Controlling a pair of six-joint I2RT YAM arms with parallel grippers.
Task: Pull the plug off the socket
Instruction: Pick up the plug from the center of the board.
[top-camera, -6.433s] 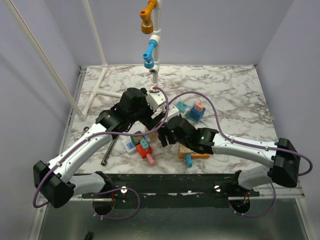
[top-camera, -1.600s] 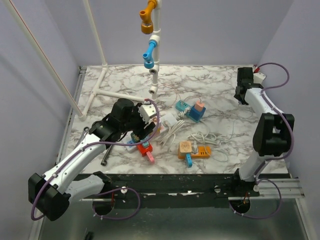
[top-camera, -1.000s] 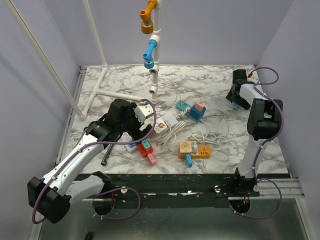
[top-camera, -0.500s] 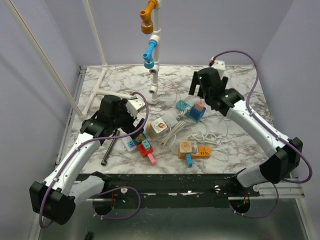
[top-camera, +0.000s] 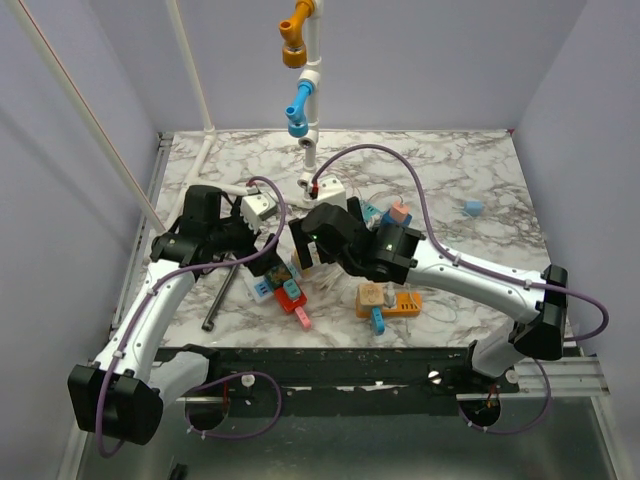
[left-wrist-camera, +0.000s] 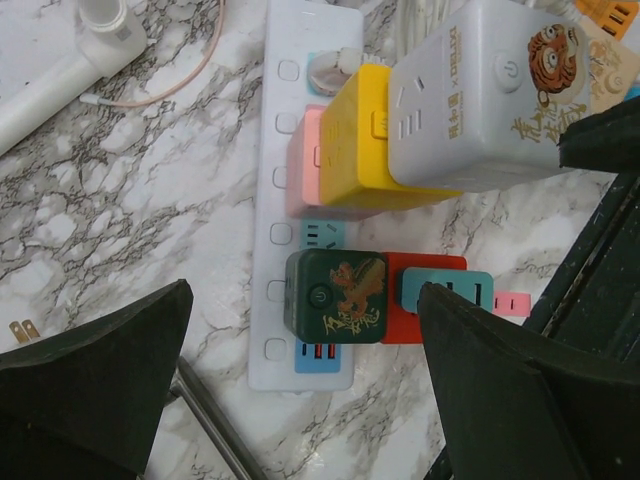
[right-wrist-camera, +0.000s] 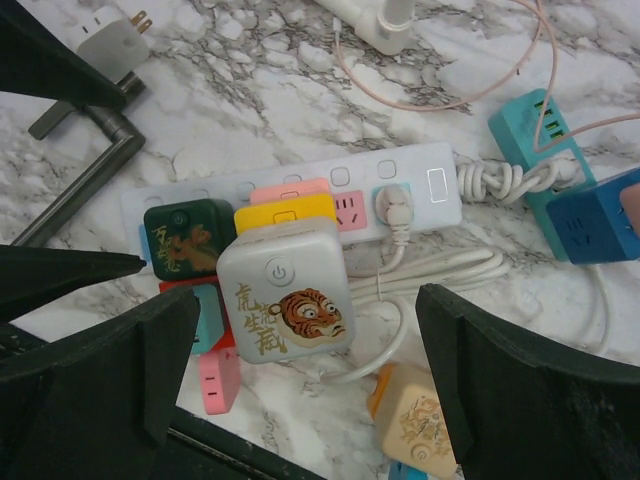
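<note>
The left gripper (left-wrist-camera: 305, 300) and right gripper (right-wrist-camera: 308, 300) have jaws spread, holding nothing. The socket (right-wrist-camera: 415, 170) lies under both gaps — its white plug (right-wrist-camera: 390, 207) seated, ahead of the right jaws. Grasp and extraction remain.

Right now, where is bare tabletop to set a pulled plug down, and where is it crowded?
Free: the far right, from the small blue cube to the table edge; the near right corner beyond the orange adapter. Crowded: the middle, around the power strip, its stacked adapters and the coiled white cord.
</note>
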